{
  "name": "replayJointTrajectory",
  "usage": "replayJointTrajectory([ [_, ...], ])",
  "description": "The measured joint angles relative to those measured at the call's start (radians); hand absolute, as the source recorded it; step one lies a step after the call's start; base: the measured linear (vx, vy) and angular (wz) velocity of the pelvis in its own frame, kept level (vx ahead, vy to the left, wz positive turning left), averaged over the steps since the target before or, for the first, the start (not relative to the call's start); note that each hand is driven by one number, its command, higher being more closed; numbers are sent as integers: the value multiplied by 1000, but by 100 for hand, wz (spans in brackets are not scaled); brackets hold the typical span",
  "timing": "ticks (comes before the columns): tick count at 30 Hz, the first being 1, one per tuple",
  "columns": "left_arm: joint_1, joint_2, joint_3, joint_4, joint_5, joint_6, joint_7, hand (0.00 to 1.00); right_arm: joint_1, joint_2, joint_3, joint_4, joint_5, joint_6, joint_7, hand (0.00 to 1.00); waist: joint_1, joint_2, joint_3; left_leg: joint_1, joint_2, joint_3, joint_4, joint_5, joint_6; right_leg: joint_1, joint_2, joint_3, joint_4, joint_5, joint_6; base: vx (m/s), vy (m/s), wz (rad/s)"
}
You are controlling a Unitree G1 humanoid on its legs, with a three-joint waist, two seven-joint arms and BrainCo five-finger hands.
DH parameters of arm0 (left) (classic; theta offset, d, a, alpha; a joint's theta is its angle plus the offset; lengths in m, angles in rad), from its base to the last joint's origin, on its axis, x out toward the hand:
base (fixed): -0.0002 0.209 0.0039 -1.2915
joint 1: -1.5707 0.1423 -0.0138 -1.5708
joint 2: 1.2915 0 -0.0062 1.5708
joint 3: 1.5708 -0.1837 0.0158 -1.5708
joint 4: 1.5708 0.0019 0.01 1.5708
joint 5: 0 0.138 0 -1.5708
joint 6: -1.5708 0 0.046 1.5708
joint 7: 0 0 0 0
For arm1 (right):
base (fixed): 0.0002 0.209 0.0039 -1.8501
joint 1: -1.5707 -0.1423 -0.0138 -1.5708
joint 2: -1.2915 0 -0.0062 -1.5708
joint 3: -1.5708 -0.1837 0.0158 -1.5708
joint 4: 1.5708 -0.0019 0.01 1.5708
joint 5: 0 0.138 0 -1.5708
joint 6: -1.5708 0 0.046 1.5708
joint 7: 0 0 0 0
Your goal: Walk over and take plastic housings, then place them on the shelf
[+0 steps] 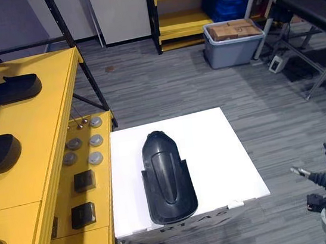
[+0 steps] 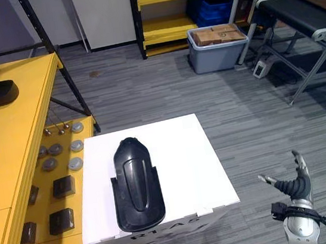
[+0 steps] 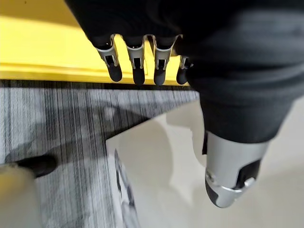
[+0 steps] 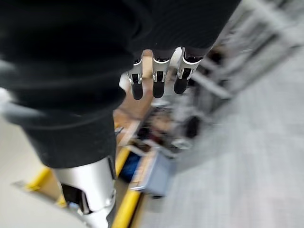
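Lying on box (image 1: 215,151), housing (image 1: 167,178), yellow shelf (image 1: 38,132) beside

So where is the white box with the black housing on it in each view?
Left eye view: the white box sits low in the centre.
Right eye view: low, slightly left of centre.
Left wrist view: its corner, past the left hand.
Right wrist view: I cannot tell.
Shared landmark: the yellow shelf beside it.
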Motion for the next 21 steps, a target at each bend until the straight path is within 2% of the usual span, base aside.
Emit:
replayJointTrajectory([
  [3, 0, -5, -23, 2, 0, -11, -10, 0, -62, -1, 159, -94, 8, -41, 22, 0, 4, 1, -1, 1, -2, -2, 3, 4, 7, 19, -1, -1, -35, 25, -1, -57, 33, -2],
  [5, -5, -7, -40, 5, 0, -19, -17, 0, -136, 0, 313, -102, 41, -79, 46, 0, 18, 0, -2, 5, -4, -8, 5, 5, 7, 34, -2, -2, -54, 39, 0, -94, 36, 4],
  [8, -8, -9, -59, 7, 0, -25, -18, 0, -215, 7, 423, -58, 44, -89, 61, 0, 42, 0, -1, 3, -5, -29, 5, 7, 10, 34, -3, -7, -55, 47, 1, -109, 28, 8],
  [10, -23, -9, -76, 18, 0, -27, -17, 0, -298, 58, 482, 56, 39, -88, 61, 0, 64, -1, -1, 0, -5, -41, 1, 8, 12, 43, -2, -15, -77, 66, -2, -175, 43, 16],
  [14, -28, -14, -76, 18, -1, -27, -11, 0, -362, 153, 520, 198, -62, -48, 39, 0, 76, -3, 3, -1, -4, -73, -36, 19, 26, 60, 3, -36, -136, 112, -8, -173, 38, 19],
  [15, -34, -16, -77, 18, 0, -26, -8, 0, -376, 179, 519, 241, -101, -22, 24, 0, 86, -3, 8, -1, -2, -82, -50, 20, 27, 65, 6, -37, -164, 135, -8, -198, 51, 5],
  [17, -35, -17, -76, 17, -1, -27, -2, 0, -384, 196, 518, 267, -132, -6, 9, 0, 90, -3, 11, -3, 0, -85, -63, 20, 27, 65, 9, -38, -182, 149, -13, -151, 40, 2],
  [21, -50, -19, -78, 17, -1, -22, 26, 0, -422, 275, 464, 385, -297, 101, -68, 0, 108, -4, 30, -11, 3, -87, -91, 19, 21, 49, 12, -46, -186, 161, -8, -156, 14, 1],
])
